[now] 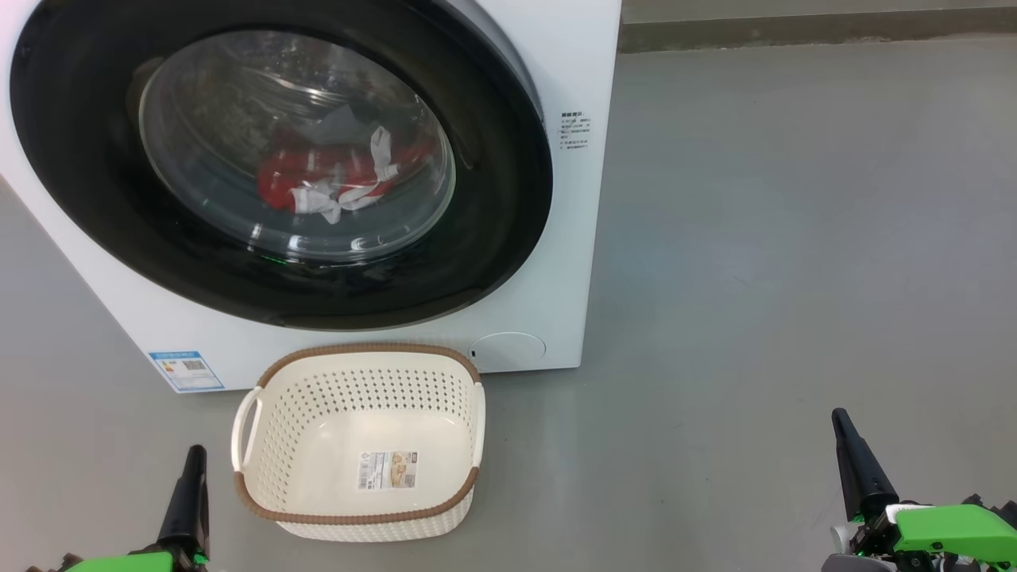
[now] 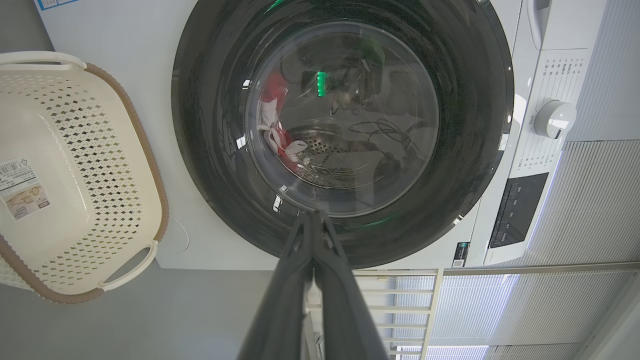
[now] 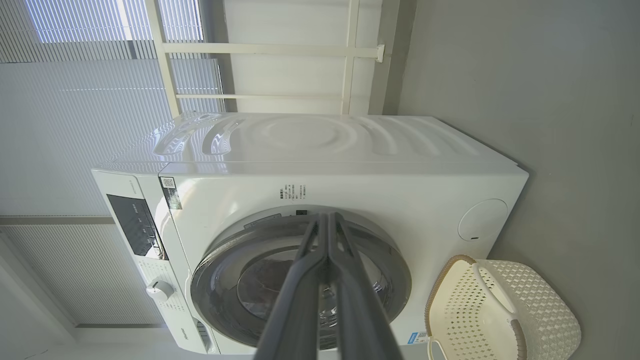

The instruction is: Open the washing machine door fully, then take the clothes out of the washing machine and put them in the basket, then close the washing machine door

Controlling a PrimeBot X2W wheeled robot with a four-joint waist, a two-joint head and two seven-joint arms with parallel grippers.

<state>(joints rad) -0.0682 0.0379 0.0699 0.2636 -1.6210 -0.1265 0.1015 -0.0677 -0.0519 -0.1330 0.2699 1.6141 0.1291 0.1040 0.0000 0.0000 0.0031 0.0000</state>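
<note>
The white washing machine (image 1: 572, 199) stands at the upper left of the head view. The washing machine door (image 1: 79, 159), with its black rim and bulging glass, lies shut against the front. Through the glass, the red and white clothes (image 1: 318, 179) lie in the drum. The cream basket (image 1: 365, 349) sits on the floor just before the machine, with nothing in it but a sticker. My left gripper (image 1: 195, 459) is shut at the lower left, beside the basket. Far out at the lower right, my right gripper (image 1: 841, 423) is shut on nothing. The left wrist view shows the door (image 2: 210, 125), clothes (image 2: 272, 100) and basket (image 2: 150, 165).
Grey floor (image 1: 794, 238) stretches wide to the right of the machine. A round cap (image 1: 508, 348) and a blue label (image 1: 185, 370) sit low on the front. The knob (image 2: 554, 119) and dark control panel (image 2: 517, 210) are at the machine's top. White railing and blinds (image 3: 100, 100) stand behind.
</note>
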